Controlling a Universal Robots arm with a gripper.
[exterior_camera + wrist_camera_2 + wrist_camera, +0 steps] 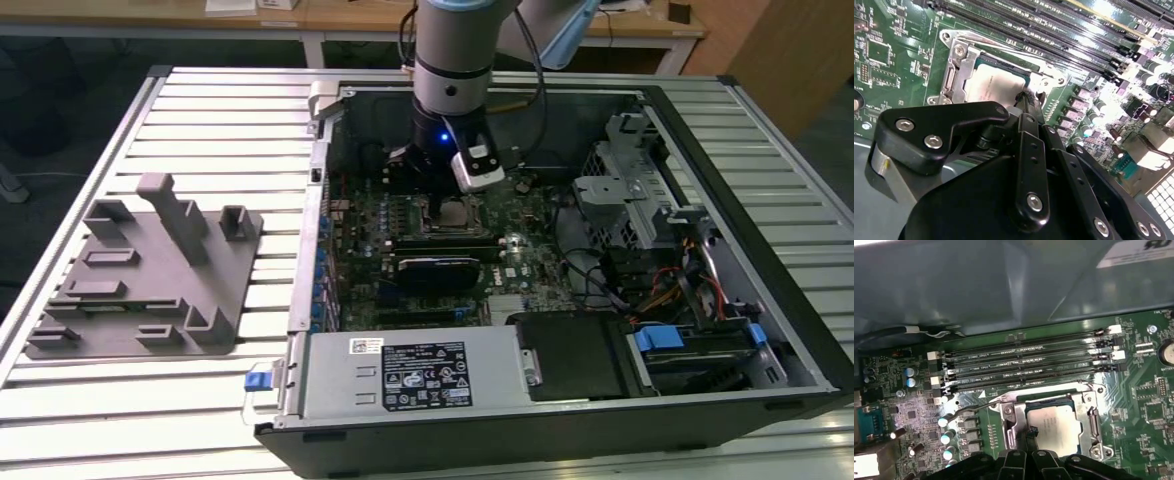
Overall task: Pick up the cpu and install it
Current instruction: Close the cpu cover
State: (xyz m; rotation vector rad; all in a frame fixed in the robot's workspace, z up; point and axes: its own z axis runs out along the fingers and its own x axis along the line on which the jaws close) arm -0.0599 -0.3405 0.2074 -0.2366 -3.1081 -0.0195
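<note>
Closest in both wrist views, the gripper [1026,102] points its black tip at one edge of the cpu [994,85]. The jaws look drawn together on nothing, though the linkage hides much of them. Just beyond, the cpu lies flat, silver top up, inside the metal frame of the socket [952,74]. Behind it run the memory slots [1024,367]. In the exterior view this spot sits upper middle within the open computer case [561,435]. A grey fixture block [147,270] stands at the exterior view's left on the slatted table [120,400].
</note>
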